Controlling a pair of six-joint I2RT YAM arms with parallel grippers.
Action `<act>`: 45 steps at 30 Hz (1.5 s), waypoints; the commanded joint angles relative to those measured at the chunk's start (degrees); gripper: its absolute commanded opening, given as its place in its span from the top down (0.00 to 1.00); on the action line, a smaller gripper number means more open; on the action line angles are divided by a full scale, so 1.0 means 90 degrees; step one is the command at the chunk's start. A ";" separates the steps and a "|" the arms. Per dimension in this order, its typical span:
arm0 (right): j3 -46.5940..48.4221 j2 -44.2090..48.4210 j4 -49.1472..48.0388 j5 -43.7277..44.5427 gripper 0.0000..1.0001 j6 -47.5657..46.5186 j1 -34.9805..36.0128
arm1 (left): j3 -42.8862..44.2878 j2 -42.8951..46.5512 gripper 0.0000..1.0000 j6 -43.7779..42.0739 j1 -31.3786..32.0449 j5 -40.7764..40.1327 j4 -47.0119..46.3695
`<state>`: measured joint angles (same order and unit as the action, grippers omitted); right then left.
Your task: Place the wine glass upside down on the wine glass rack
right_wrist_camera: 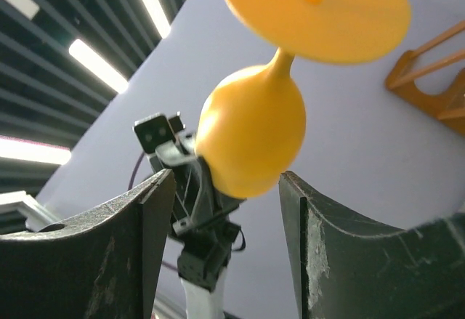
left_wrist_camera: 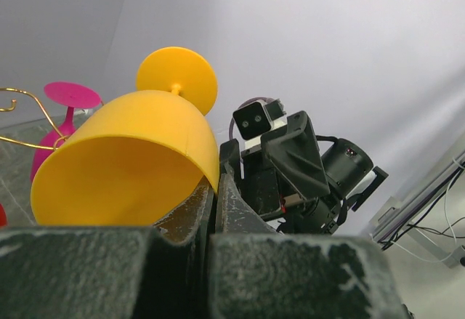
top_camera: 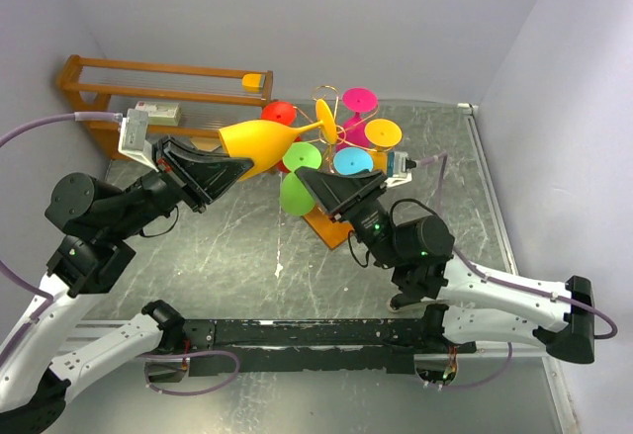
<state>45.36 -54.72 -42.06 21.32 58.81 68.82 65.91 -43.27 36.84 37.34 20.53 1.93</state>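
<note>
A yellow wine glass (top_camera: 259, 142) lies tilted in the air, foot toward the wine glass rack (top_camera: 326, 118), a gold wire tree on an orange-brown base (top_camera: 331, 228). My left gripper (top_camera: 242, 165) is shut on the bowl's rim; in the left wrist view the gripper (left_wrist_camera: 213, 195) pinches the rim of the glass (left_wrist_camera: 123, 159). My right gripper (top_camera: 305, 175) is open just below and right of the bowl. In the right wrist view the glass (right_wrist_camera: 251, 141) hangs over the right gripper (right_wrist_camera: 227, 175), with gaps to both fingers.
Several coloured glasses hang on the rack: red (top_camera: 279, 113), pink (top_camera: 358, 100), cyan (top_camera: 352, 162), green (top_camera: 295, 195). A brown wooden shelf unit (top_camera: 163, 83) stands at the back left. Grey walls close in the back and right side.
</note>
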 commanded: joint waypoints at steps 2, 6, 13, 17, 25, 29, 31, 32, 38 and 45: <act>0.0593 -0.0248 0.0230 0.0903 0.41 0.0311 0.0062 | -0.0001 0.0066 0.93 -0.0062 0.0013 -0.0108 -0.0337; 0.1099 -0.0401 0.0915 0.1154 0.41 0.0429 0.0066 | 0.0013 0.0058 0.93 -0.0041 0.0012 -0.0059 -0.0382; 0.1447 -0.0421 0.2071 0.2008 0.51 0.1154 0.0068 | -0.0064 0.0021 0.93 0.0077 0.0018 0.0223 -0.0476; 0.1731 -0.0534 0.2422 0.2164 0.53 0.1223 0.0065 | -0.0061 0.0009 0.93 0.0044 0.0014 0.0284 -0.0497; 0.1664 -0.0622 0.2112 0.2429 0.55 0.1253 0.0067 | -0.0167 -0.0022 0.93 0.0111 0.0016 0.0707 -0.0585; 0.1622 -0.0647 0.1890 0.2519 0.59 0.1258 0.0065 | -0.0259 0.0002 0.93 0.0142 0.0017 0.1004 -0.0701; 0.1601 -0.0688 0.1745 0.2533 0.62 0.1292 0.0065 | -0.0295 0.0003 0.93 0.0106 0.0019 0.1204 -0.0719; 0.1614 -0.0706 0.1698 0.2536 0.64 0.1300 0.0064 | -0.0316 0.0016 0.93 0.0056 0.0021 0.1344 -0.0711; 0.1684 -0.0825 0.1689 0.2471 0.83 0.1341 0.0060 | -0.0411 0.0241 0.93 -0.0150 0.0013 0.1470 -0.0452; 0.1655 -0.0814 0.1534 0.2306 1.00 0.1080 0.0059 | -0.0270 0.0284 0.87 -0.0379 0.0019 0.1294 0.0123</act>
<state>59.55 -61.87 -26.35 41.74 70.15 69.36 62.50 -40.97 34.79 37.21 28.71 -0.71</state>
